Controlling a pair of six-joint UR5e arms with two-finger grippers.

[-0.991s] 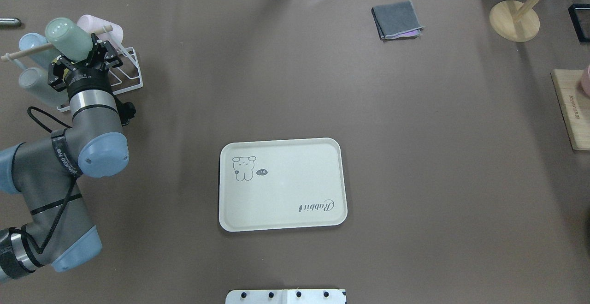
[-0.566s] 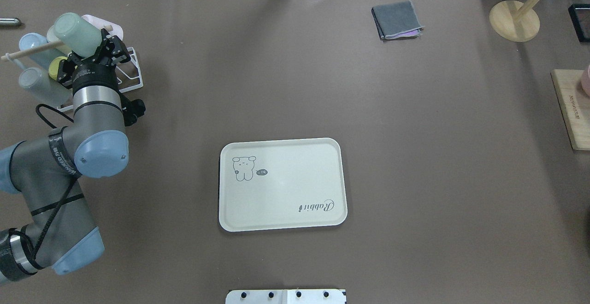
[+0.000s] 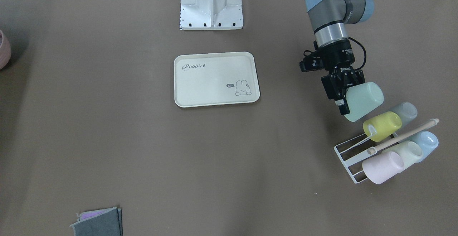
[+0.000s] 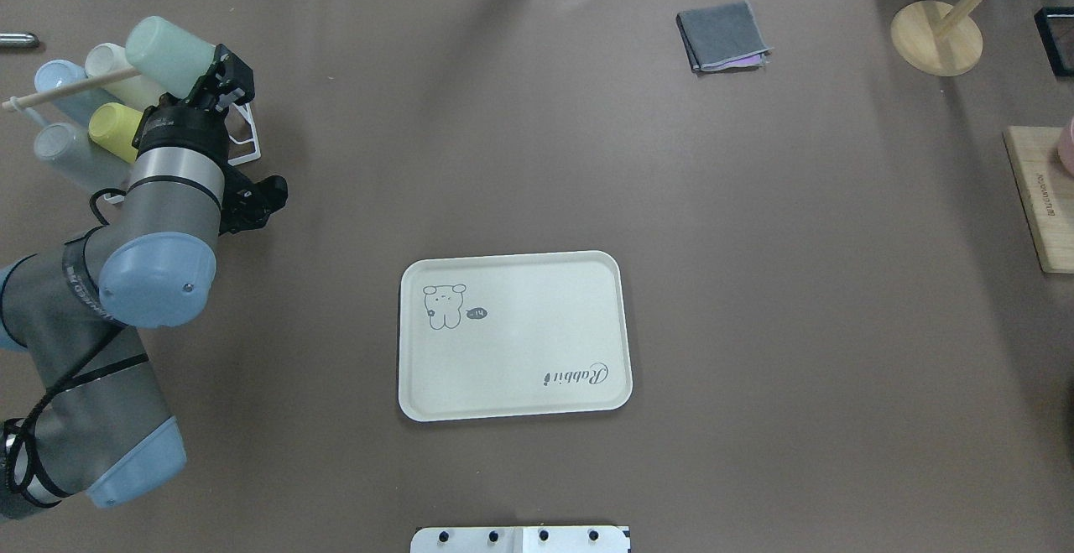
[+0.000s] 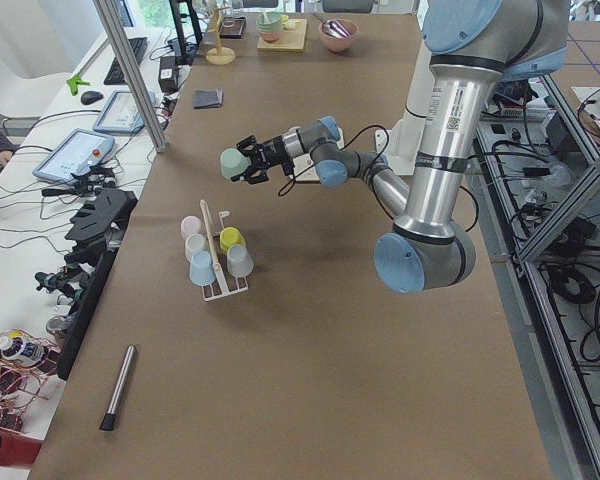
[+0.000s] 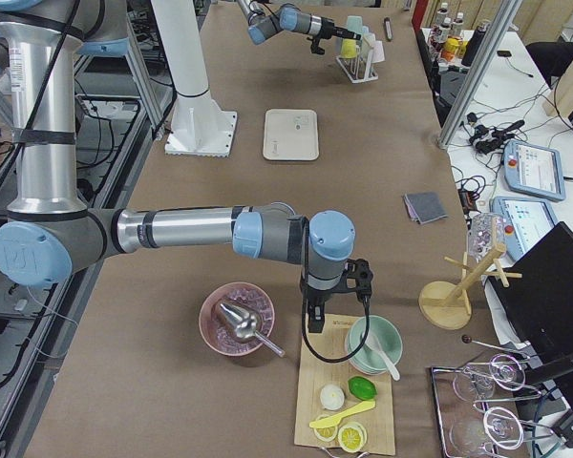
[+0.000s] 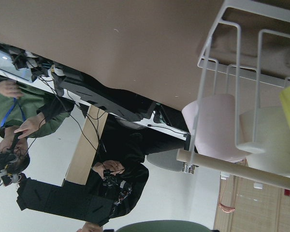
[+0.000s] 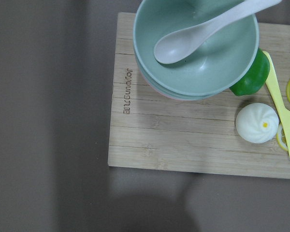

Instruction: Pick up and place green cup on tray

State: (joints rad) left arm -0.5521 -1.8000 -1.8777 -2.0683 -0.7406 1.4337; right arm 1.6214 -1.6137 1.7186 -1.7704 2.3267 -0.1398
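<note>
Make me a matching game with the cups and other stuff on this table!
Things:
1. green cup
2. yellow cup
3. tray
4. cloth

Where or how:
A. on the rack
B. folded
C. held by the left gripper
D. has a bunny drawing

Pairs: 1-C, 2-A, 3-D, 4-B

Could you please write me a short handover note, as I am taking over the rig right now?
Left gripper: shut on the green cup, held tilted in the air, clear of the cup rack.
Right gripper: above the wooden board; whether it is open or shut cannot be told.
Tray: mid-table, no cup on it.
Done: cup grasped and off the rack.
Left: carry it to the tray, set it down, release.
</note>
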